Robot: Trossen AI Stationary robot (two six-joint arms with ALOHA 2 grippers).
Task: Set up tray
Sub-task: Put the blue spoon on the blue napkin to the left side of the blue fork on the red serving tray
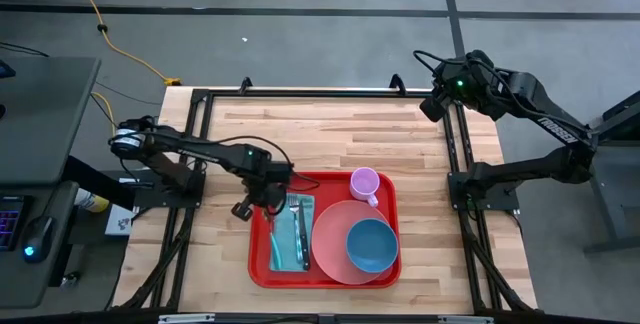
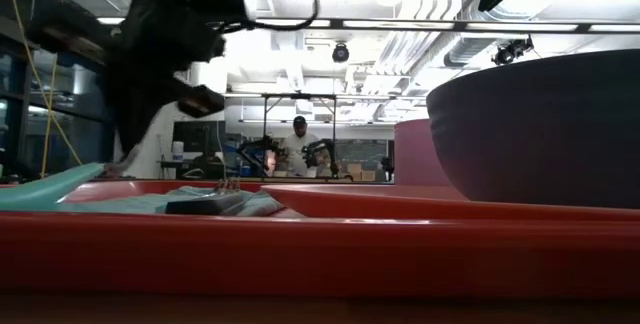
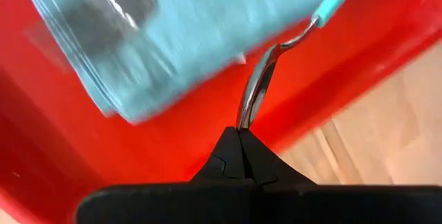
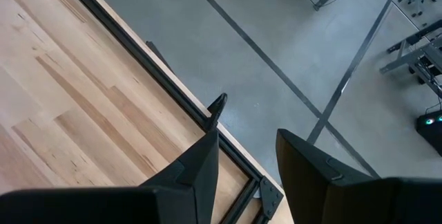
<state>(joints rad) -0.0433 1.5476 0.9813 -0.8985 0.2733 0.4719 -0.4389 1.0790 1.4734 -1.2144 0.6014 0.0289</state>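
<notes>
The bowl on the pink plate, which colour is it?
The bowl is blue. It shows best in the high view, sitting on the plate.

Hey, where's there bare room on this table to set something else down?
Bare wood lies between the tray and the table's far edge, and on both sides of it. The tray is crowded: napkin, plate, bowl, cup, left gripper.

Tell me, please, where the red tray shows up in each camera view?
High view: tray at bottom centre of the table.
Low view: its rim spans the foreground.
Left wrist view: red floor under the teal napkin.
Right wrist view: not in it.
Shared landmark: the napkin.
</notes>
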